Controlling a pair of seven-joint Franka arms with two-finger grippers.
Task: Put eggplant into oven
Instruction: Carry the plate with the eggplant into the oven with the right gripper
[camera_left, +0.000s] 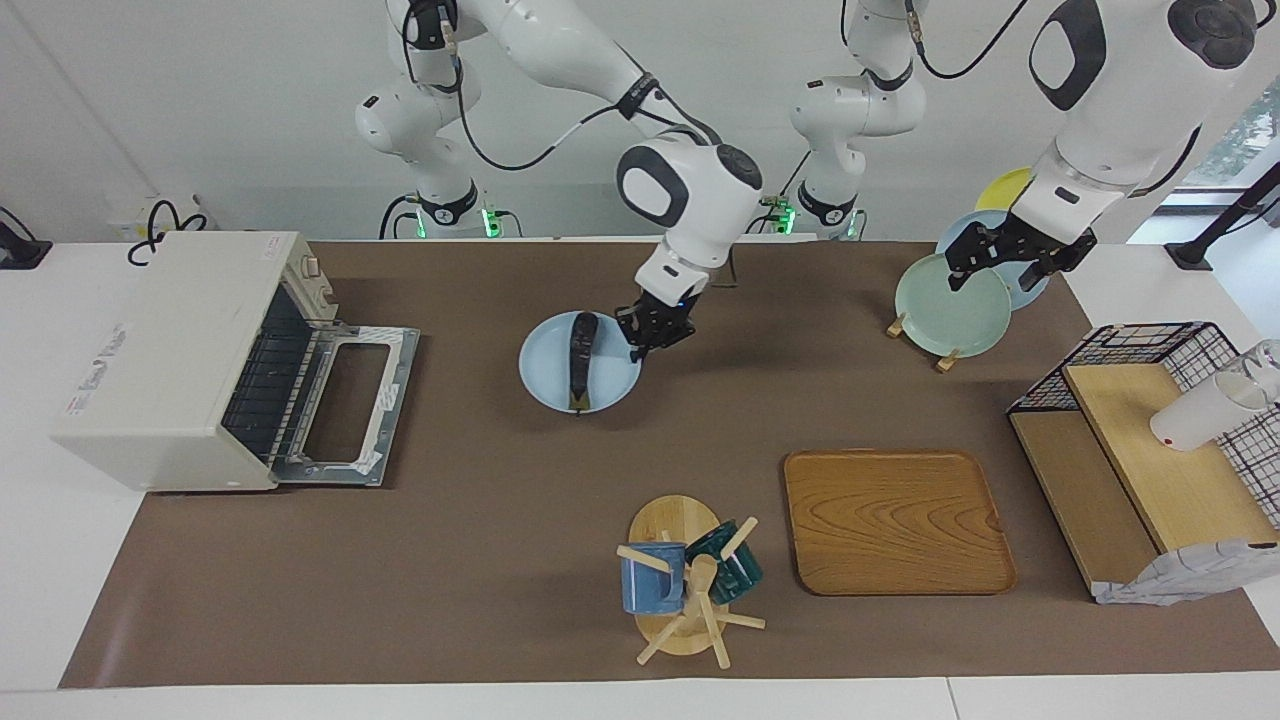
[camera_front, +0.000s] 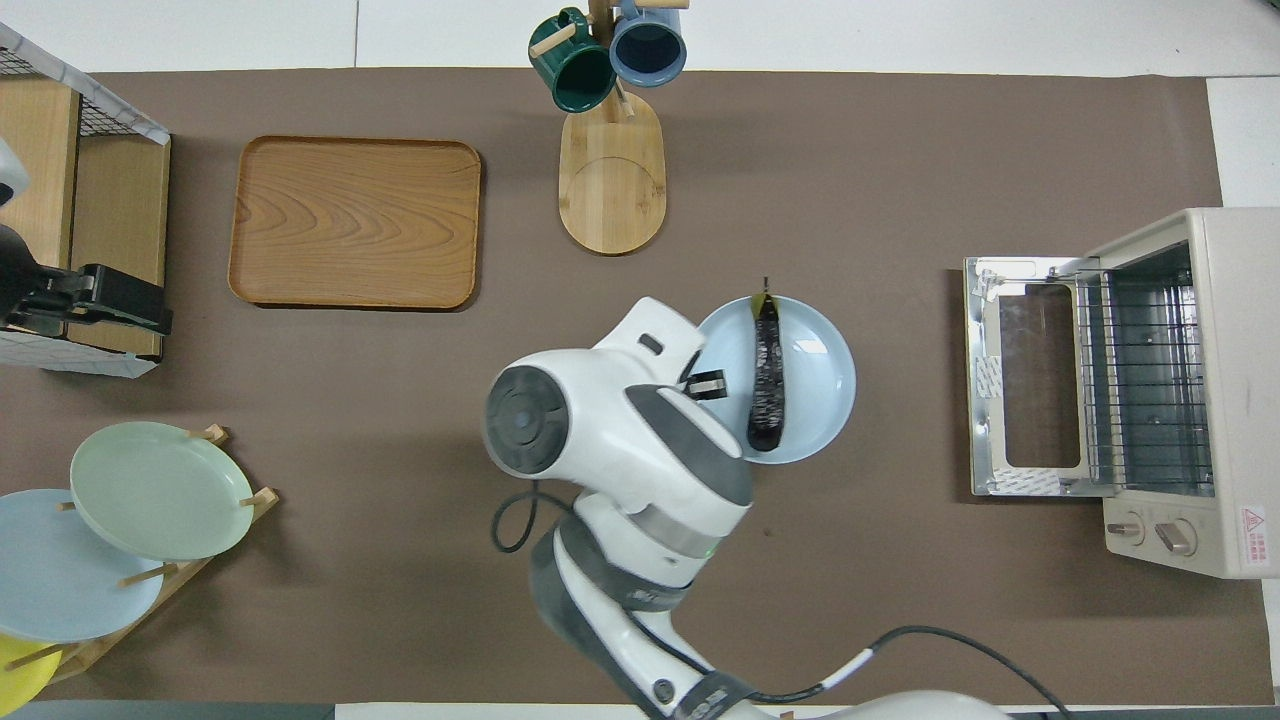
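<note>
Currently the long dark purple eggplant (camera_left: 580, 346) lies on the round pale blue plate (camera_left: 545, 385) at mid-surface, near the off-white toaster oven's (camera_left: 170, 360) open door. Right end effector (camera_left: 650, 335) is clamped on that plate's rim. Left end effector (camera_left: 1010, 255) hangs fully spread over the green plate (camera_left: 945, 310).

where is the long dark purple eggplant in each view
Facing view: the long dark purple eggplant lies on the round light blue plate, middle of the picture.
Overhead view: the eggplant lies on the same plate, between centre and the oven.
Shared landmark: the boxy off-white toaster oven, its door open toward the plate.
</note>
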